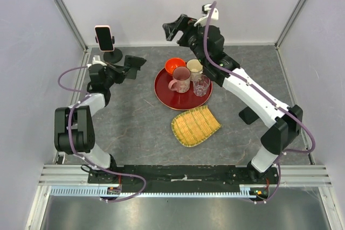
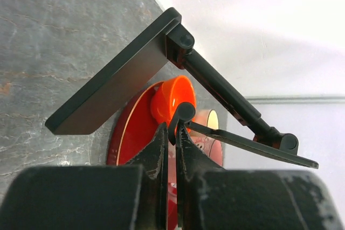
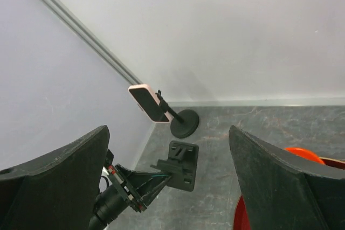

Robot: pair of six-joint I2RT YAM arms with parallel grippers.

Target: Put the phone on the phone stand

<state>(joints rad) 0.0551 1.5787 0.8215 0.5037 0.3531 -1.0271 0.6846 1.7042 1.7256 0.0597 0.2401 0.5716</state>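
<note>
Left wrist: claw (image 2: 173, 131) tight on stand (image 2: 116, 87)

Our left gripper (image 2: 171, 146) fills the near edge, its two fingers pressed almost together on a small curved lip of the black folding stand (image 2: 116, 82). The stand's flat plate tilts up over the grey table (image 2: 48, 30). From its hinge a straight arm slopes down to a second hinge, where a thin base plate folds back toward us. Beyond the stand we see a red tray (image 2: 123, 137) carrying an orange bowl (image 2: 171, 95) and, just beside it, a cup (image 2: 211, 119). A white wall (image 2: 259, 25) closes the far side.
</note>
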